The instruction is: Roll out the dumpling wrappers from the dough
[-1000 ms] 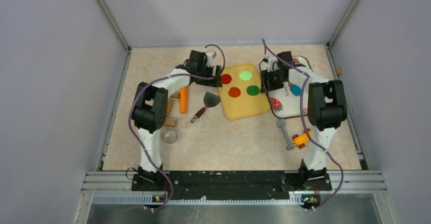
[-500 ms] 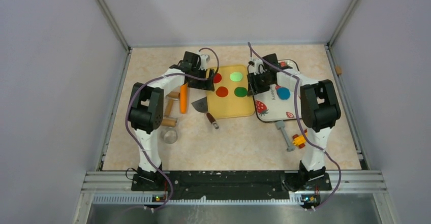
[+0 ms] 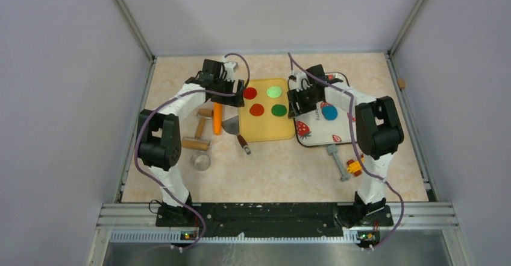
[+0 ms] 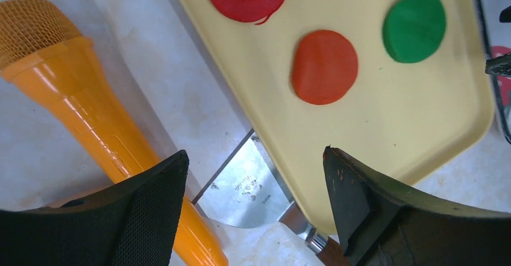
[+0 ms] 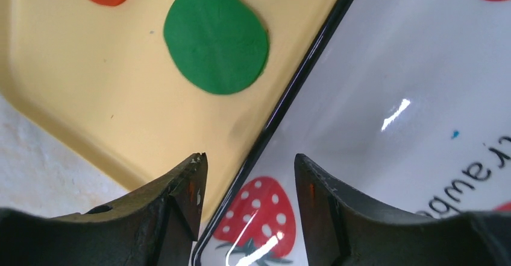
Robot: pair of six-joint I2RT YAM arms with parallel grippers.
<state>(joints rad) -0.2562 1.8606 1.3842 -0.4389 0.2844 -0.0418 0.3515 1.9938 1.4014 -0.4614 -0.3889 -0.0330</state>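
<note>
Step, as I read it: betw. rolling and plating. No tool in hand, both arms at the far-centre trays.

L gripper (image 4: 254, 157): jaws apart, empty, low over the tray's (image 4: 391, 127) left edge, where the scraper (image 4: 247, 190) blade tucks under the rim. R gripper (image 5: 248, 157): jaws apart, empty, straddling the seam where the tray meets the plate (image 5: 391, 97); can't tell if a finger touches the rim.

Dough (image 3: 329, 113): one blue roundish flat piece on the plate, just right of the R gripper and apart from it. From above it looks about as round as the red/green discs (image 3: 257, 110), but it's too small to judge the edge.

Next, prob.:
- If it's flat enough, R lifts it w/o tearing and sets it on the tray's bare near half.
- If not, L fetches the wooden roller (image 3: 194, 143), near-left.

In the way:
- Orange mic (image 4: 90, 127) lies betw. the L gripper and the roller.
- Scraper handle sticks out near the tray corner.
- Clear cup (image 3: 201, 161) sits just beside the roller.
- Grey bolt (image 3: 336, 160) and yellow toy (image 3: 355, 166) sit near-right, well apart from the dough.
</note>
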